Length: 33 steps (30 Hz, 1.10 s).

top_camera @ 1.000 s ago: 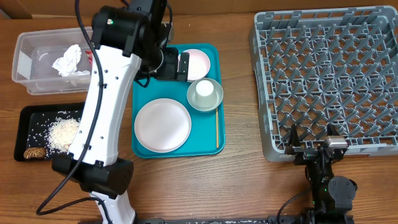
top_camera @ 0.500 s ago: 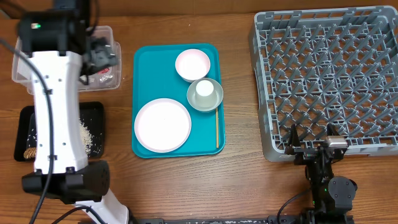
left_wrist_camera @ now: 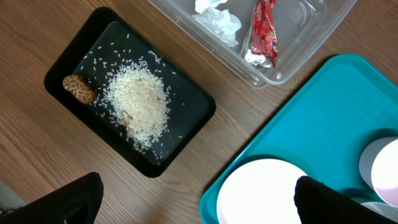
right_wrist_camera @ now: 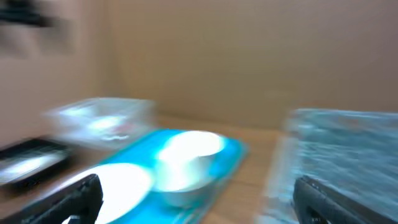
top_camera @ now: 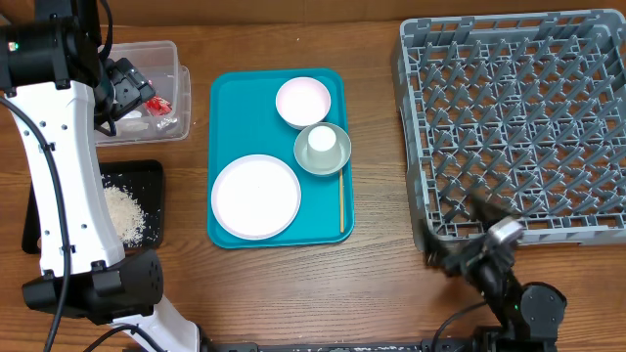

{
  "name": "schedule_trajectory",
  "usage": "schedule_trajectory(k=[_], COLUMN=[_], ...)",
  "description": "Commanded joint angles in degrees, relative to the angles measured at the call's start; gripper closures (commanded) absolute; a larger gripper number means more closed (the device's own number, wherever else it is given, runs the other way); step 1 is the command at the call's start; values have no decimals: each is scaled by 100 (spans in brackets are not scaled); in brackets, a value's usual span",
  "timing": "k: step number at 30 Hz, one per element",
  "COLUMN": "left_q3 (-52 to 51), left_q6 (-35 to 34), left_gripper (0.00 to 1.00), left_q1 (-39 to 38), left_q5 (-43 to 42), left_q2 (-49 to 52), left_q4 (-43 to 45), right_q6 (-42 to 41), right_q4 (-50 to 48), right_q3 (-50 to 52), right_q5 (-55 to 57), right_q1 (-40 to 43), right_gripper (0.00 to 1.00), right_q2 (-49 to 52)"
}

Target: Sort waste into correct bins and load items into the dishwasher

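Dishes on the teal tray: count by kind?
Plate: 1
Bowls: 2 (white bowl, grey-rimmed bowl)
Cup: 1, sitting in the grey-rimmed bowl
Total: 4

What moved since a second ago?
The left arm swung left, off the teal tray, to above the clear tub and black tray. The right arm tipped sideways beside the dish rack. Nothing visibly got grabbed or dropped. The plate, bowls, teal tray and rack stayed put.
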<state>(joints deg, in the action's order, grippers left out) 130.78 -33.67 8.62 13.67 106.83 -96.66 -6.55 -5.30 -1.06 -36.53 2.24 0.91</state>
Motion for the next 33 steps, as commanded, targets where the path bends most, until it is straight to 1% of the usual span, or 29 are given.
schedule_trajectory(k=[1, 4, 7, 9, 10, 14, 16, 19, 22, 26, 28, 32, 33], left_q3=[-37, -37, -37, -37, -37, -37, -37, -37, -37, -37, -37, -37, -37], left_q6=[-125, -125, -125, -125, -125, -125, -125, -125, -125, -125, -125, -125, -125], left_gripper=[0, 0, 0, 0, 0, 0, 0, 0, 0, 0, 0, 0, 0], left_q1=[0, 0, 0, 0, 0, 0, 0, 0, 0, 0, 0, 0, 0], left_q5=[-39, -39, -39, -39, -39, -39, -39, -39, -39, -39, -39, -39, -39], left_q2=[-109, -109, -109, -109, -109, -109, -109, -109, -109, -109, -109, -109, -109], left_q4=[4, 4, 4, 2, 4, 4, 4, 4, 4, 4, 4, 2, 4], right_q6=[-962, -1801, -3143, -3685, -3869, -3624, -3499, -3217, -2935, -2743, -2743, -2769, -2800], right_q4=[-551, -1635, -3032, -3438, -3467, -3390, -3136, -2686, -2282, -1541, -1239, -1167, -1169], right_q3=[59, 59, 59, 55, 35, -164, -382, -953, -1764, -3021, -3622, -4478, -4601], right_q5=[-2682, -2761, -2227, -1683, -1425, -1252, -1252, -1316, -1550, -2358, -2966, -4293, -4444], right_q1=[-15, -15, -15, -13, -13, -13, -13, -13, -13, -15, -24, -243, -372], right_gripper=[0, 0, 0, 0, 0, 0, 0, 0, 0, 0, 0, 0, 0], right_q2=[-74, -74, -74, -74, -74, -31, 105, 566, 1307, 2573, 3292, 4575, 4824])
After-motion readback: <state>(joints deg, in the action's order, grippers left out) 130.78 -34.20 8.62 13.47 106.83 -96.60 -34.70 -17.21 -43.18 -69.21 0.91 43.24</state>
